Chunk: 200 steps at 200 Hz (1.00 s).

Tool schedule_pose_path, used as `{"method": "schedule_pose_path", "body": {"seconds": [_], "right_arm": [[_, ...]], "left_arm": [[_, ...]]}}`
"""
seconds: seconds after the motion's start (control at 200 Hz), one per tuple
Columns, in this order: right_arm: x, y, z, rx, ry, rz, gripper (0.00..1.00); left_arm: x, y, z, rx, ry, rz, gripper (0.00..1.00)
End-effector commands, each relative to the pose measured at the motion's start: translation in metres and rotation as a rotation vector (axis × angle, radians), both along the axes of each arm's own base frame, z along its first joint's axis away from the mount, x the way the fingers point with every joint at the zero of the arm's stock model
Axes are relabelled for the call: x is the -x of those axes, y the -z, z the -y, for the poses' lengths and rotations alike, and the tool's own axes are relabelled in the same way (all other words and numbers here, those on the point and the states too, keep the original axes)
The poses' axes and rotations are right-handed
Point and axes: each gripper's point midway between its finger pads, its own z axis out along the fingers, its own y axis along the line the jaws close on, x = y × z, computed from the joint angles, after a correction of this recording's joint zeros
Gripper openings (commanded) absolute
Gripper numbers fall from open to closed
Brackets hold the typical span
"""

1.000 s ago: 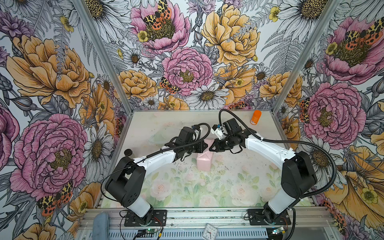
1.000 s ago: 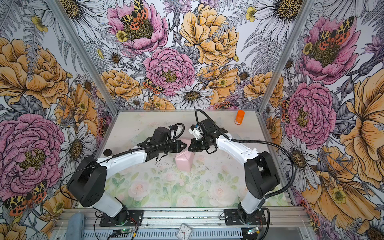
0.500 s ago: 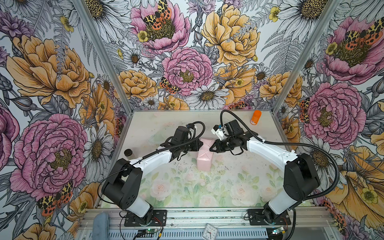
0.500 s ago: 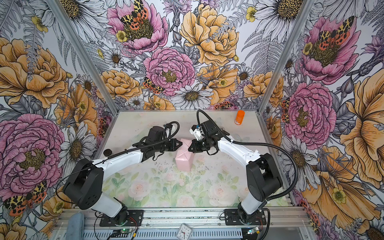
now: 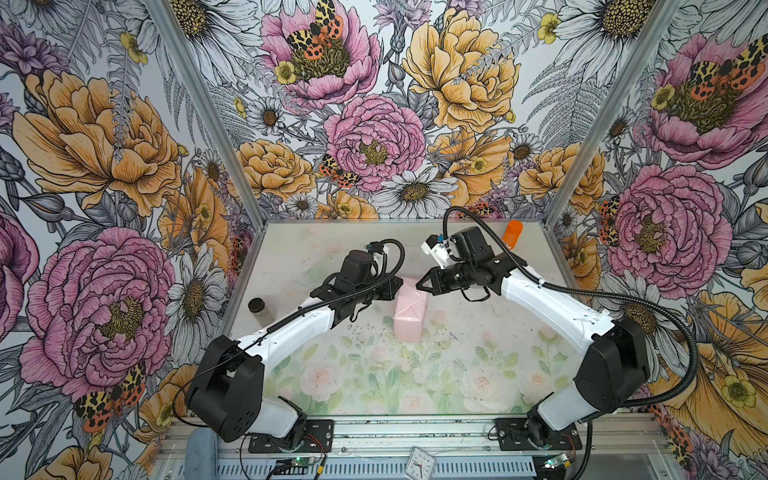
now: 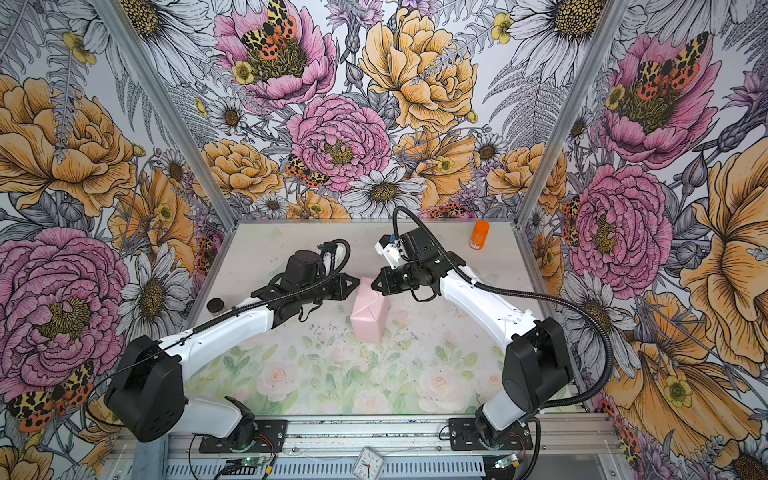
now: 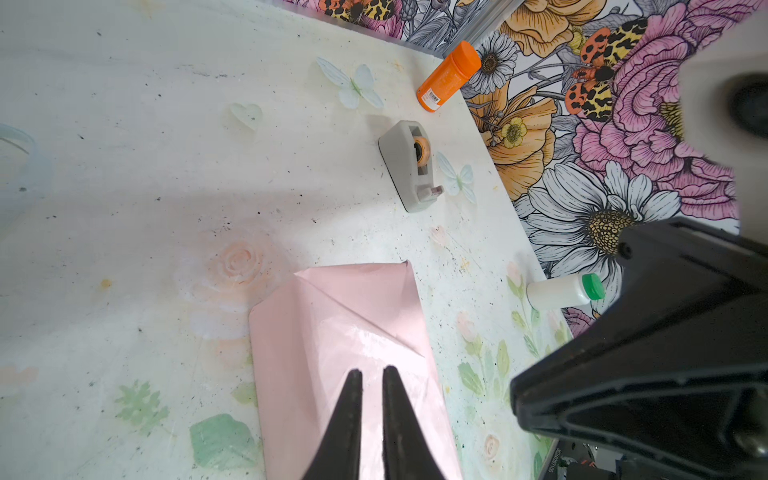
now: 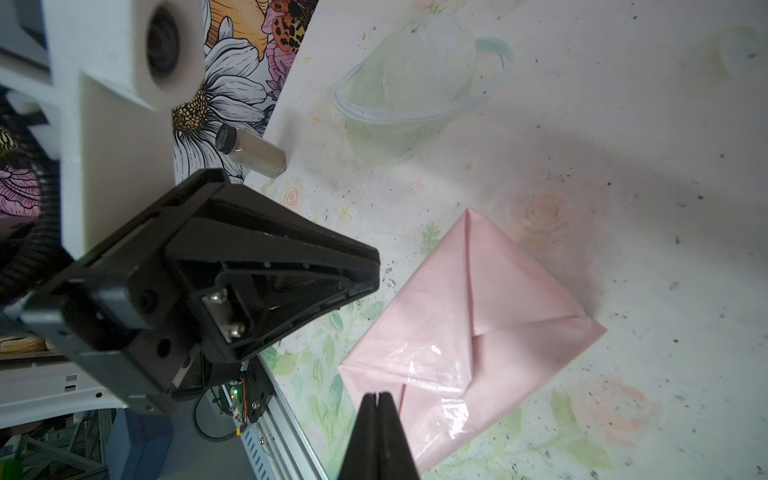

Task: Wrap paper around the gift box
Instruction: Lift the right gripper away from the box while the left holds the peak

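Flap end looks folded and taped; I judge this step is pressing it flat.
The paper (image 5: 409,311) covers the gift box completely, mid-table (image 5: 478,340) between my two arms. I'd press lightly along the clear tape (image 8: 436,368) so the parcel doesn't slide. My left gripper (image 7: 372,374) shows a narrow slit between its jaws, nothing pinched. My right gripper (image 8: 377,398) is pressed together, empty. Both tips sit over the taped fold; I cannot tell whether either touches.
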Motion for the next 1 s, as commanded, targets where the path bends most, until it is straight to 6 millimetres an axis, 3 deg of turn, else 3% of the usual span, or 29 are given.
{"method": "schedule_pose_path", "body": {"seconds": [0.0,0.17,0.295,0.39,0.51,0.695,0.801,0.896,0.996], "right_arm": [[-0.003,0.009,-0.01,0.01,-0.023,-0.019,0.0],[-0.007,0.05,0.001,0.1,0.023,-0.089,0.0],[0.001,0.09,0.016,0.189,0.069,-0.169,0.0],[0.007,0.104,0.022,0.223,0.084,-0.196,0.0],[0.005,0.096,0.021,0.208,0.082,-0.175,0.0],[0.007,0.049,0.006,0.118,0.034,-0.086,0.0],[0.014,0.035,0.004,0.089,0.018,-0.06,0.0],[0.021,0.039,0.007,0.094,0.02,-0.072,0.0],[0.025,0.063,0.015,0.143,0.039,-0.114,0.0]], "left_arm": [[0.003,0.005,0.0,-0.013,0.002,-0.002,0.14],[0.004,0.008,-0.001,-0.015,0.002,-0.009,0.13],[0.005,0.011,-0.005,-0.022,-0.005,-0.015,0.13],[0.006,0.014,-0.009,-0.026,-0.013,-0.02,0.14],[0.007,0.016,-0.013,-0.026,-0.026,-0.023,0.14],[0.008,0.019,-0.014,-0.029,-0.032,-0.034,0.14],[0.008,0.02,-0.015,-0.031,-0.033,-0.034,0.14],[0.008,0.023,-0.014,-0.031,-0.032,-0.042,0.14],[0.008,0.026,-0.012,-0.028,-0.026,-0.052,0.14]]}}
